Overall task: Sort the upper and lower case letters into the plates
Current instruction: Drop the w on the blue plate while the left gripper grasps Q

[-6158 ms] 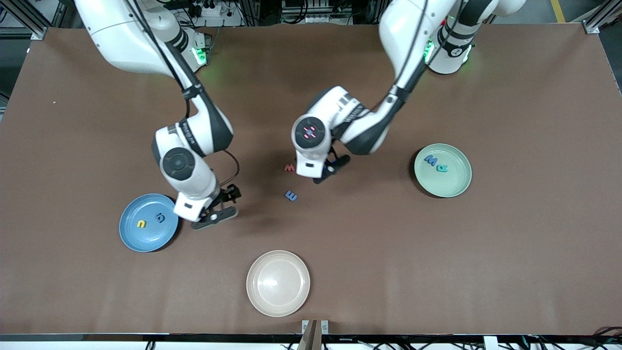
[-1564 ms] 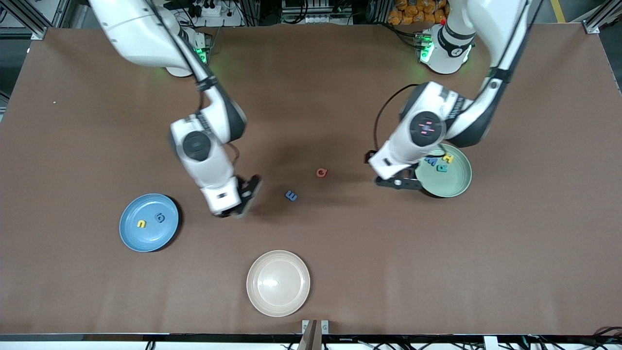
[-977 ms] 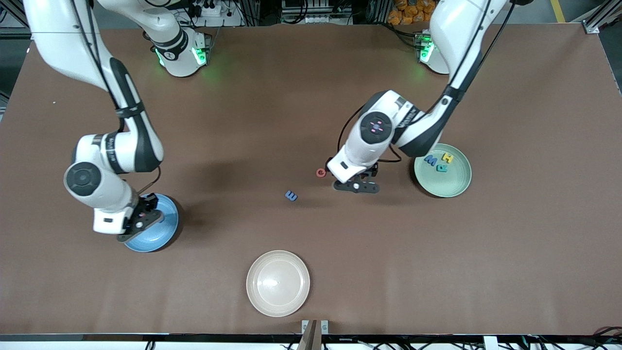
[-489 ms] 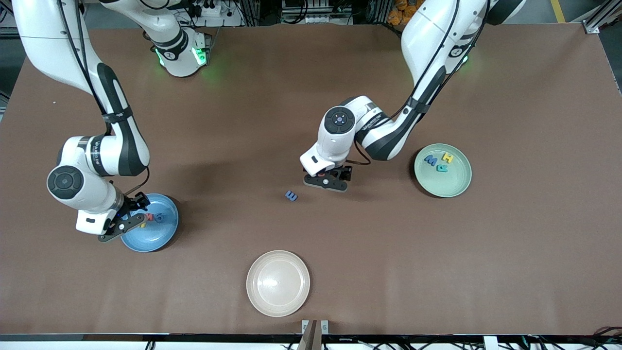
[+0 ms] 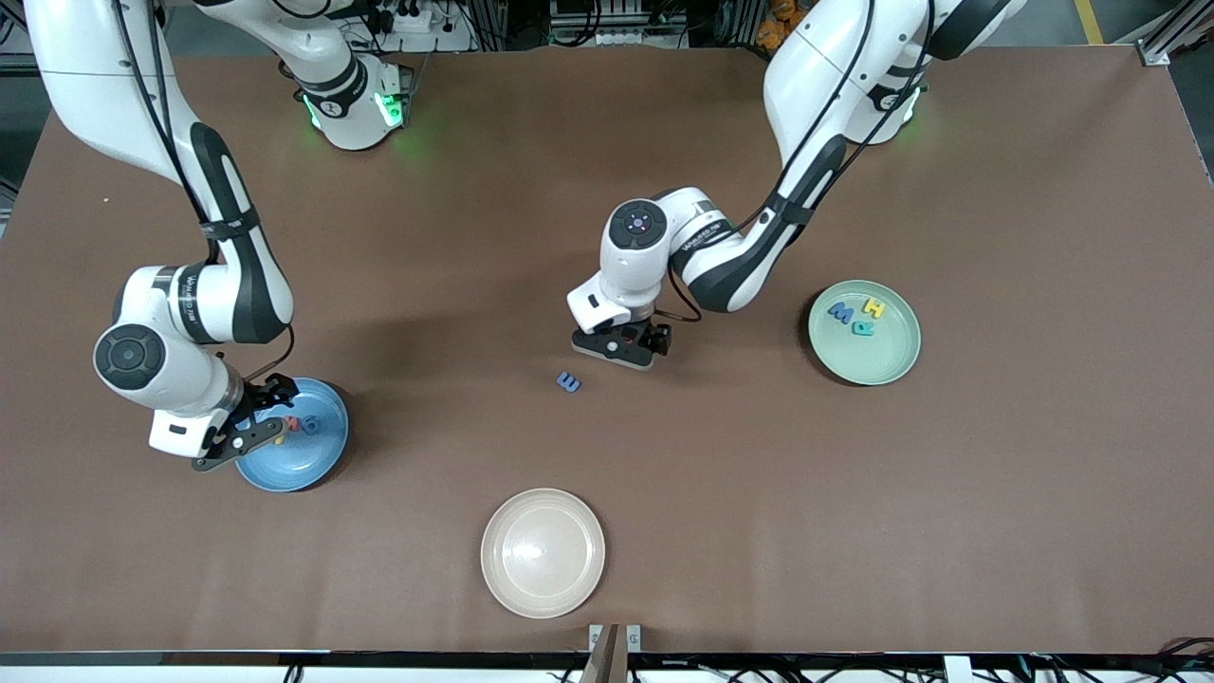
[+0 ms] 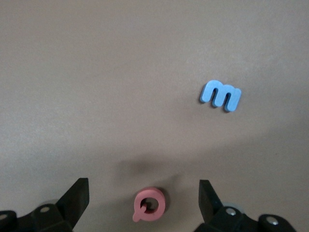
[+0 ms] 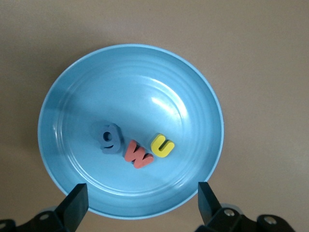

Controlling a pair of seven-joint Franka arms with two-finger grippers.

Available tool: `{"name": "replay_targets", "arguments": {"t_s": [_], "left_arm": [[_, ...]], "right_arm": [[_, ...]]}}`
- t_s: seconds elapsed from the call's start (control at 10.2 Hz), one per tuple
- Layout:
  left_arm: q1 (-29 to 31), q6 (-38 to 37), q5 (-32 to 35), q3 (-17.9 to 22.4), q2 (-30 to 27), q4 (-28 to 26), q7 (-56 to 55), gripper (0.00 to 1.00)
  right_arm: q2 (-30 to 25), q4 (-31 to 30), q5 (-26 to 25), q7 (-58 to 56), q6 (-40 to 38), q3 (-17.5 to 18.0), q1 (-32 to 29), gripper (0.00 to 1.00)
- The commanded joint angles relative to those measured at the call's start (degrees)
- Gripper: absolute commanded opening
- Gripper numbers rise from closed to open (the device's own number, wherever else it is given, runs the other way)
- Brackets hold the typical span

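- We see the red letter (image 6: 149,211) lying flat on the table, between the spread fingers of the left gripper (image 6: 144,203), untouched by either finger.
- The blue letter m (image 6: 220,95) lies near it, nearer the front camera.
- We find three letters in the green plate (image 5: 896,365).
- The right gripper (image 7: 139,205) hangs wide open and empty over the blue plate (image 7: 67,96), which holds three letters.
- A beige plate (image 5: 507,583) sits nearest the front camera.

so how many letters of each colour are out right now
blue: 3 (blue g, blue M, blue m)
red: 2 (red w, red ring letter)
yellow: 2 (yellow u, yellow H)
teal: 1 (teal letter)
total: 8
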Motion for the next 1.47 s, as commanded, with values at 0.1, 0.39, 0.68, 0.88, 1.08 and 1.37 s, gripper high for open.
{"name": "replay_targets", "arguments": {"t_s": [0.1,0.39,0.68,0.88,1.08,1.37], "left_arm": [[-1.75,-0.83,2.08,0.59,0.55,-2.29,-1.17,1.00],[-1.84,-0.83,1.91,0.59,0.99,-3.44,-1.25,1.00],[-2.37,-0.83,2.17,0.86,2.56,-2.74,-0.90,0.87],[-2.37,-0.83,6.36,0.86,3.62,-1.95,-0.73,0.87],[-2.37,-0.83,8.67,0.86,4.41,-1.68,-0.20,0.87],[-2.37,-0.83,7.98,0.77,4.24,-0.80,-0.81,0.69]], "right_arm": [[-0.43,0.18,0.58,2.59,-1.75,0.47,0.76,1.00],[-0.43,0.18,0.58,5.48,-1.92,1.08,1.28,1.00],[-0.43,0.97,0.67,14.06,-3.50,2.57,1.55,1.00],[-0.43,2.11,0.67,22.58,-5.87,4.94,1.46,1.00],[-0.43,2.90,0.67,34.01,-6.05,6.52,2.33,1.00],[-0.08,4.13,0.75,43.61,-6.05,8.20,3.30,1.00]]}}
